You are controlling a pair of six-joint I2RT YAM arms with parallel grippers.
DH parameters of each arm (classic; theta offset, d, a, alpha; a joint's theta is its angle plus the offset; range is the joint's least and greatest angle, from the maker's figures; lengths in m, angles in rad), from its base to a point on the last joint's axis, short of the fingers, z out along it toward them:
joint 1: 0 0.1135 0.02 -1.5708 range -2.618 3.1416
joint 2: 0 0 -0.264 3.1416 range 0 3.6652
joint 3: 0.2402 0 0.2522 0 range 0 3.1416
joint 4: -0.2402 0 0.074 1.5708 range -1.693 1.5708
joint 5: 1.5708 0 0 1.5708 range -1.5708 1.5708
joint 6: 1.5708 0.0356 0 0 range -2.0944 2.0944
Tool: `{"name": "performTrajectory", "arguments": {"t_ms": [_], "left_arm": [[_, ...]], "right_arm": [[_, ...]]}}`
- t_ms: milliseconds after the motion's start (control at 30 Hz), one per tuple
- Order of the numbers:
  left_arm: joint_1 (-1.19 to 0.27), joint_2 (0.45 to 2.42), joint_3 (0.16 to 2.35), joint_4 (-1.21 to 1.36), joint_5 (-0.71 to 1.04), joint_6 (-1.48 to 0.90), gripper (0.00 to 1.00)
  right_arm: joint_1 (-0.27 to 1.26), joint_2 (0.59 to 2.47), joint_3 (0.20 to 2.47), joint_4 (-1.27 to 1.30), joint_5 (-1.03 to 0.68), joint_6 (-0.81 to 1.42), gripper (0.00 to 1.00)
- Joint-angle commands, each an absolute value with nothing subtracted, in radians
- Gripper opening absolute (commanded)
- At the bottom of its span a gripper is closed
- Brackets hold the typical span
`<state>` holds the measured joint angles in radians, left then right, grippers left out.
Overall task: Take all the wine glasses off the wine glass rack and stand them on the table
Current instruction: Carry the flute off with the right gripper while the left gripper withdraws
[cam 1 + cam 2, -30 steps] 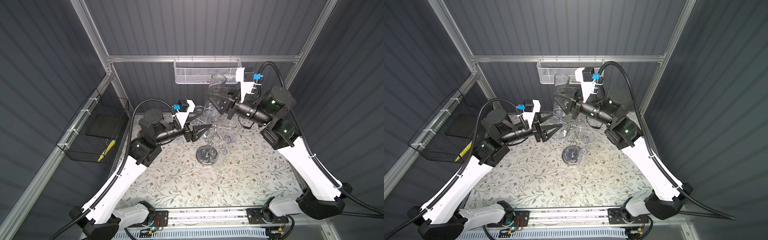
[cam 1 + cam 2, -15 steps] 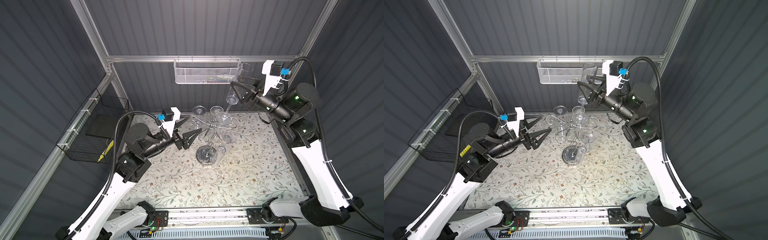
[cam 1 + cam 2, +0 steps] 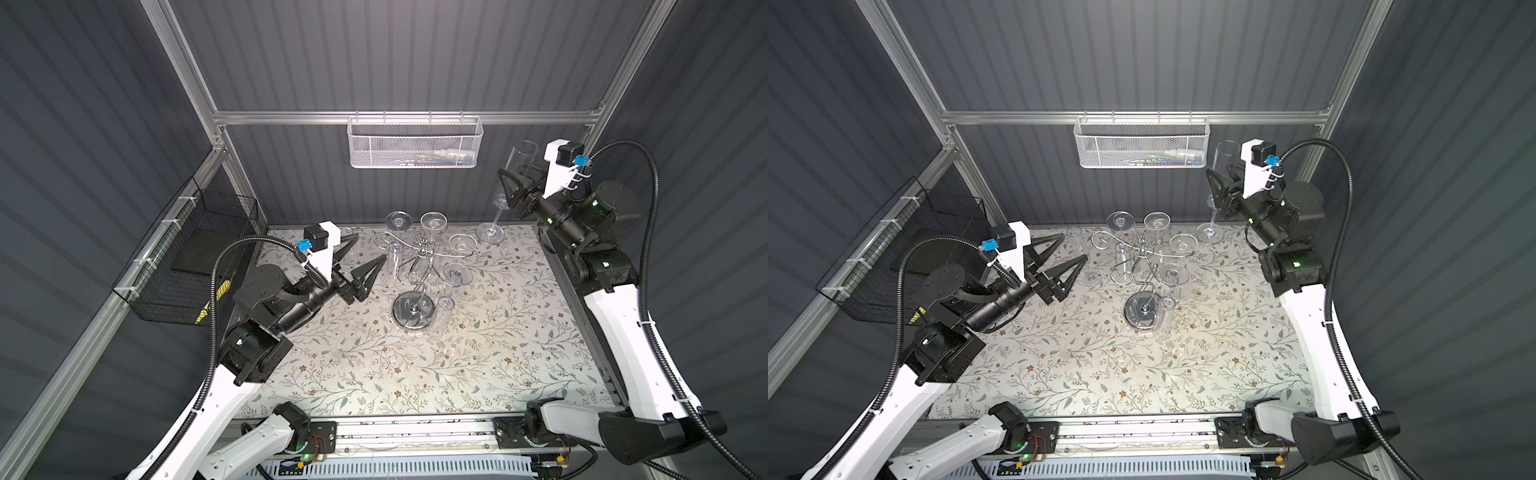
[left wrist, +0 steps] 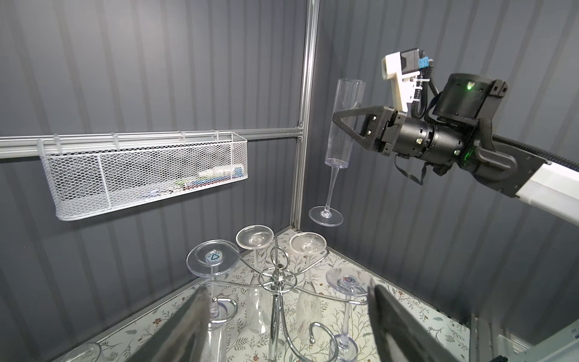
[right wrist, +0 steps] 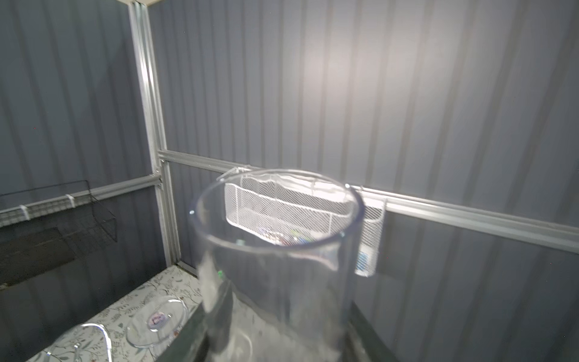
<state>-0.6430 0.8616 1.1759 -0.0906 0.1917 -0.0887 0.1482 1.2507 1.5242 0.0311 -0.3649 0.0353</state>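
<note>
Floral cloth (image 3: 415, 374), chrome scroll-arm rack (image 3: 413, 311); R claw (image 4: 341, 120) on clear wine glass (image 4: 337, 149)

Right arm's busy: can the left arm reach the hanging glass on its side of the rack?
Probably yes: the left gripper is open, empty and faces that hanging glass on the wine glass rack, with nothing visible between them.

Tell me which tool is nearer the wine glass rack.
Left. The left tool hovers open just left of the wine glass rack; the right tool holds a wine glass up in the far right corner.
</note>
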Motion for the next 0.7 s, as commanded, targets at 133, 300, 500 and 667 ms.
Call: {"name": "performTrajectory", "arguments": {"t_ms": [133,300,500,667], "left_arm": [[-0.649,0.849,1.156,-0.091,0.105,-0.112,0.81],[-0.649,0.845,1.124,-0.044,-0.009,-0.134,0.81],[-0.648,0.853,1.111,-0.031,-0.153,-0.148,0.82],[-0.65,0.869,1.086,-0.003,-0.248,-0.16,0.83]], "right_arm": [[0.051,1.219,1.348,0.249,-0.303,0.015,0.36],[0.005,1.251,1.227,0.357,-0.293,-0.021,0.37],[-0.027,1.342,1.109,0.528,-0.293,-0.032,0.37],[-0.03,1.451,1.067,0.652,-0.296,-0.028,0.37]]}}
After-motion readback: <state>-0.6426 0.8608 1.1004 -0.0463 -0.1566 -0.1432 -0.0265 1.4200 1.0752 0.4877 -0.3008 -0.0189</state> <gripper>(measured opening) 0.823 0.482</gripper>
